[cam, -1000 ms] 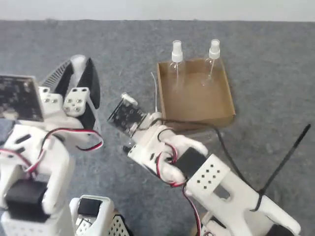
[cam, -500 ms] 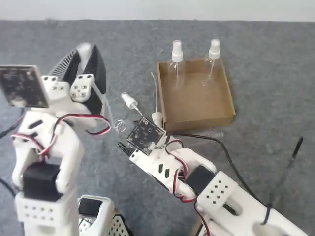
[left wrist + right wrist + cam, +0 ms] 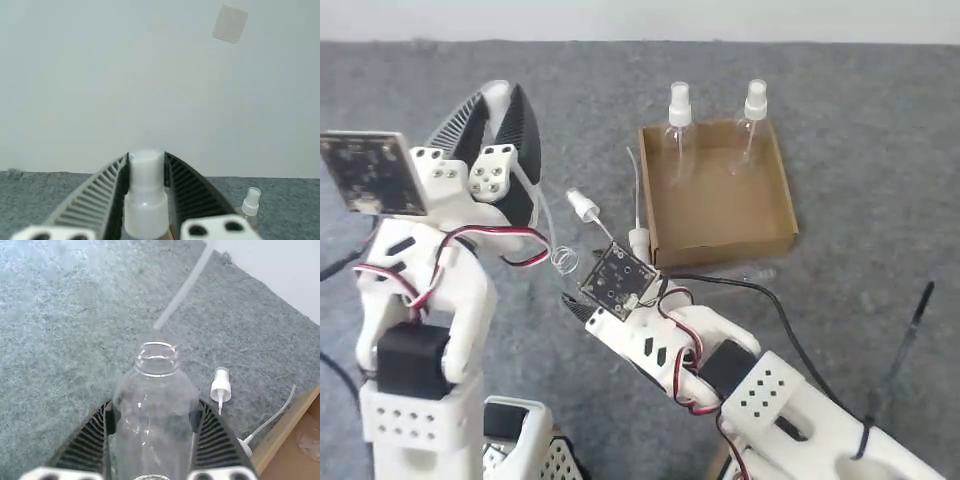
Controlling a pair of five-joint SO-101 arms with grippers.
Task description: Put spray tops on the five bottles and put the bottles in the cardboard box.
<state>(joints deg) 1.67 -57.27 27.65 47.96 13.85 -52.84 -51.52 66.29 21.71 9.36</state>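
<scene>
The open bottle (image 3: pixel 156 390) stands upright in the right gripper (image 3: pixel 154 415), whose ribbed fingers are closed on its shoulders. Its bare neck points up, so a top can go in from above. Just over that mouth hangs the thin dip tube (image 3: pixel 182 290) of a spray top (image 3: pixel 146 200). The left gripper (image 3: pixel 146 159) pinches this top by the head, both fingers shut against it. It is held high and tube-down, I judge, so the tube can be threaded into the neck before the cap seats. The tube's end is close to the rim but not yet inside it.

On the carpet near the held bottle lie two more tops. One loose top (image 3: pixel 583 207) lies apart from the box, and a second loose top (image 3: pixel 638 240) sits at the near corner of the cardboard box (image 3: pixel 720 238), its tube running along the box wall.

The box holds two finished bottles, one capped bottle (image 3: pixel 678 120) and another capped bottle (image 3: pixel 753 115), standing side by side against the far wall. That makes two of the five packed, by my reckoning.
</scene>
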